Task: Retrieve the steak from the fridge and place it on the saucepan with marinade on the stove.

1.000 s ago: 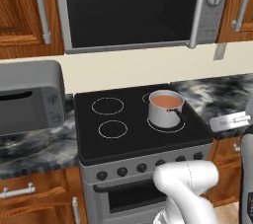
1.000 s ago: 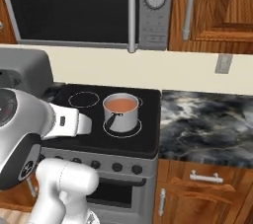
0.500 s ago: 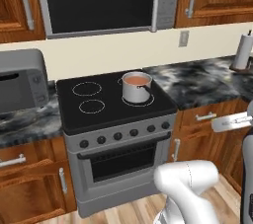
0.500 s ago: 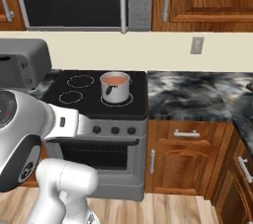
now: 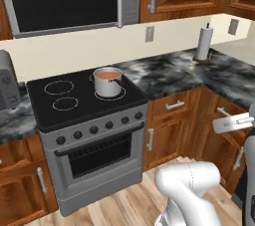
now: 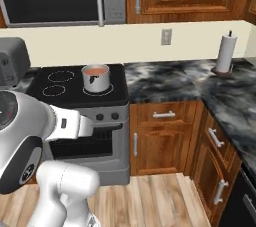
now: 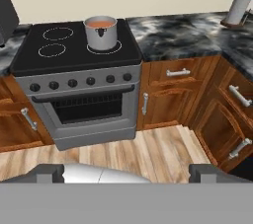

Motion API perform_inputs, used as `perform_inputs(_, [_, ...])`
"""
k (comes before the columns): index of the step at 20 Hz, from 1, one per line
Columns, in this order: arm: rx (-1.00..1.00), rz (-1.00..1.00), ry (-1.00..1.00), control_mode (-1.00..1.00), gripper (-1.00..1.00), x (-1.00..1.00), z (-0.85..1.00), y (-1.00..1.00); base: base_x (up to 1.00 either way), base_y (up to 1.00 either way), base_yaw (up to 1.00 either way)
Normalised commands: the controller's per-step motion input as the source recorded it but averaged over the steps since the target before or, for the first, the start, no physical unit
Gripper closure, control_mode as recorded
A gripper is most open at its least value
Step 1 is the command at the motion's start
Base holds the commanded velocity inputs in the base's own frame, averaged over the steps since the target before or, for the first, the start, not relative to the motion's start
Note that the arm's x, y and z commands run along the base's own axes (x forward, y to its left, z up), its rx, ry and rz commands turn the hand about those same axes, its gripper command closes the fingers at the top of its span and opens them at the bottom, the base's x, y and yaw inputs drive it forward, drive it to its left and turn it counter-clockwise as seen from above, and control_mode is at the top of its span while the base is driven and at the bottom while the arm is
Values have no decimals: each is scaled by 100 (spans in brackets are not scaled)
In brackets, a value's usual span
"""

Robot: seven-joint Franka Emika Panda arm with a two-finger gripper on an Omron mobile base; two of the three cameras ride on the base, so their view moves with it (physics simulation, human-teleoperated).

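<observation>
Base has backed away from stove (image 5: 84, 103): saucepan (image 5: 108, 81) of marinade (image 5: 107, 74) now farther off, paper towel roll (image 6: 224, 56) newly visible right. Fingers (image 7: 199, 173) apart, empty.

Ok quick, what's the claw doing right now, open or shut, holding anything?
Claw: open wide, holding nothing.

The silver stove with its black glass top (image 5: 82, 108) carried the small steel saucepan (image 5: 108, 82) on a front ring burner. The dark marbled tabletop (image 6: 165, 82) beside it bore an upright white paper-towel roll (image 6: 225, 54).
</observation>
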Motion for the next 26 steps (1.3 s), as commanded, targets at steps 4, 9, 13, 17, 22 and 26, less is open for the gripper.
perform_inputs(4, [0,0,0,100,-100,0,0,0,-57,-15,-30])
perform_inputs(9, [0,0,0,100,-100,0,0,0,-59,-14,-25])
perform_inputs(13, [0,0,0,100,-100,0,0,0,-59,-14,-14])
perform_inputs(17, [0,0,0,100,-100,0,0,0,-66,-15,-13])
perform_inputs(22, [0,0,0,100,-100,0,0,0,-79,-18,-19])
perform_inputs(26, [0,0,0,100,-100,0,0,0,-71,-10,-24])
